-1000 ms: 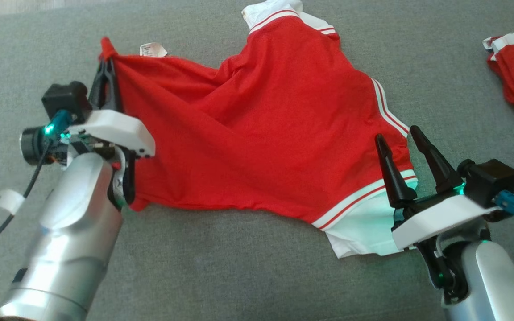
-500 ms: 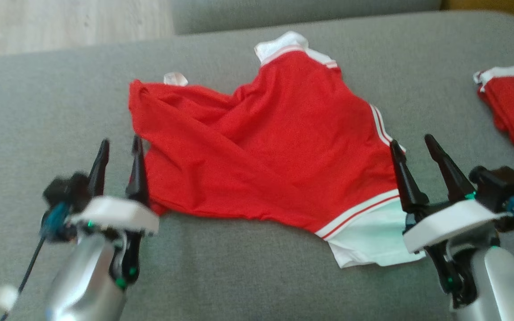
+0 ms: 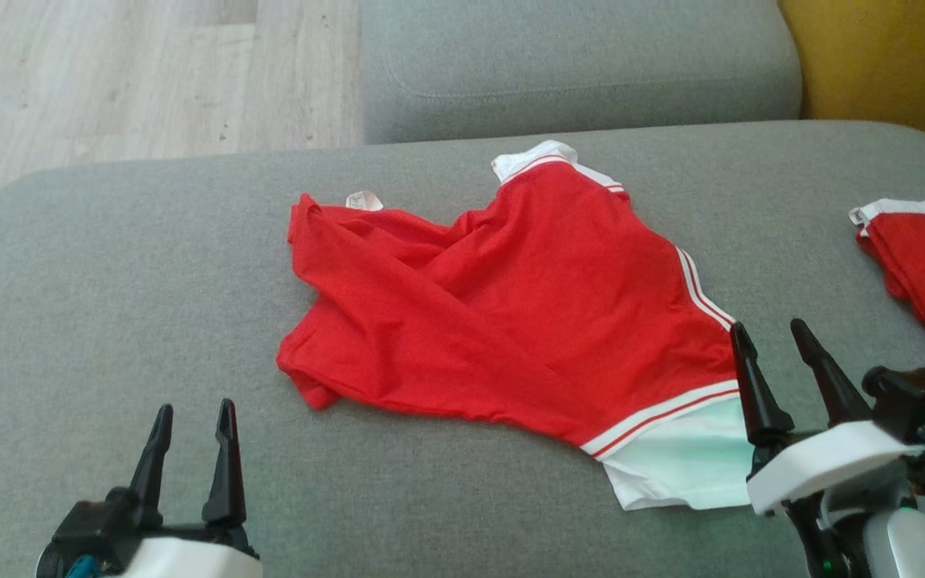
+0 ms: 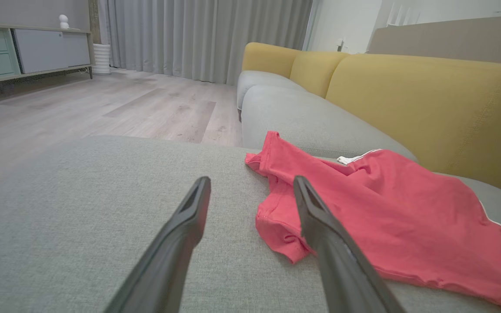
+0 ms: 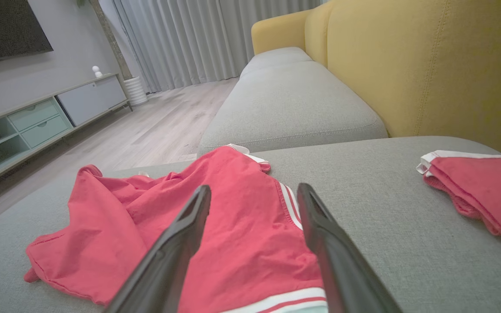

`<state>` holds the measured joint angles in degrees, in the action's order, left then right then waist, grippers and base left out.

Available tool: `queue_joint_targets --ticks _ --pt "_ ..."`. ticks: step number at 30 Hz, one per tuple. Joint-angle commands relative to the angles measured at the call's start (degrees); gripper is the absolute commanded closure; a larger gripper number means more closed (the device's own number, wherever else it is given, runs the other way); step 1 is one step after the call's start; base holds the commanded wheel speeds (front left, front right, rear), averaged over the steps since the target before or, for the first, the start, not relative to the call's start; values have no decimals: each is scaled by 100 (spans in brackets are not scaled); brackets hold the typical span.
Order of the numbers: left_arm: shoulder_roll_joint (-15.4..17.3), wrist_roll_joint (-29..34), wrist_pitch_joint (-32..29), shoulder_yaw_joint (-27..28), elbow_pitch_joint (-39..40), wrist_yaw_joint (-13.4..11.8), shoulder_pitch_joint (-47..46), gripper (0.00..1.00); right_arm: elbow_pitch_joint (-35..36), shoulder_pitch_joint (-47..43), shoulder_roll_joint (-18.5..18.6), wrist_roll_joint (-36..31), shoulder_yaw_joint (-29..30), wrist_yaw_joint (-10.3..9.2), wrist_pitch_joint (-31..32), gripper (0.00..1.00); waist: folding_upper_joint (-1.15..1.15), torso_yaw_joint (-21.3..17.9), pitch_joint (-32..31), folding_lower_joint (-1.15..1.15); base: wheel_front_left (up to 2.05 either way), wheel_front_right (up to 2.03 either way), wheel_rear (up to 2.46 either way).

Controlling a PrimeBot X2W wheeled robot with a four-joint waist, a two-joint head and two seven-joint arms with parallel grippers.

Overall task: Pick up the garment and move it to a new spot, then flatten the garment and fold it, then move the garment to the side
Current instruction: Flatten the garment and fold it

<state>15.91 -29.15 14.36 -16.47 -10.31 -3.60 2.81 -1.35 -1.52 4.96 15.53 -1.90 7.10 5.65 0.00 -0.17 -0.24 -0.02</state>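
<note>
Red garment (image 3: 511,321) lies free: my left gripper (image 3: 195,407) has let go and backed off, spread wide and empty like my right gripper (image 3: 768,326), so flattening comes next.

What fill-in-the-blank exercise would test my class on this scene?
1. The garment on the sofa is mostly ____ with white trim.
2. The left gripper and the right gripper both have their jaws ____.
3. The second garment lies nearer the ____ gripper.
Missing words: red; open; right.
</note>
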Motion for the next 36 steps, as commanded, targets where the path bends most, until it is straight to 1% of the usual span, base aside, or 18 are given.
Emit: queue_joint_targets --ticks 1,8,14,18,20,23,25,26,28,32,36 --pt "123 19 30 265 255 -53 -253 0 238 126 7 -57 -83 39 11 0 0 9 -18 2 0 0 0" --pt "139 25 -98 226 466 -180 -111 0 333 36 -61 -100 -46 39 52 0 0 -12 15 2 0 0 0" --pt "148 31 -129 194 491 -212 -144 0 368 52 -92 -101 -79 39 73 0 0 -11 75 2 0 0 0" --pt "128 24 -207 103 475 -159 -261 0 384 76 -85 -111 -71 39 77 0 0 -4 151 2 0 0 0" --pt "58 15 -289 8 419 -102 -465 0 391 98 -71 -112 -78 39 82 0 0 8 224 2 0 0 0" --pt "-122 -24 -517 -170 114 -23 -883 0 406 161 -63 -109 -135 39 102 0 0 -9 353 2 0 0 0" --pt "-269 -78 -704 -250 -233 -24 -1153 0 410 226 -48 -101 -197 39 114 0 0 -58 449 2 0 0 0" --pt "-404 -137 -905 -305 -621 -57 -1373 0 409 298 -28 -89 -264 39 118 0 0 -128 541 2 0 0 0" --pt "-498 -156 -983 -327 -963 -95 -1555 0 404 371 -2 -77 -316 39 117 0 0 -211 633 2 0 0 0" --pt "-576 -158 -1124 -346 -1554 -217 -1740 0 387 465 23 -58 -358 39 95 0 0 -340 780 2 0 0 0" --pt "-620 -205 -1185 -280 -1911 -379 -1801 0 378 503 31 -46 -359 39 64 0 0 -395 890 2 0 0 0"
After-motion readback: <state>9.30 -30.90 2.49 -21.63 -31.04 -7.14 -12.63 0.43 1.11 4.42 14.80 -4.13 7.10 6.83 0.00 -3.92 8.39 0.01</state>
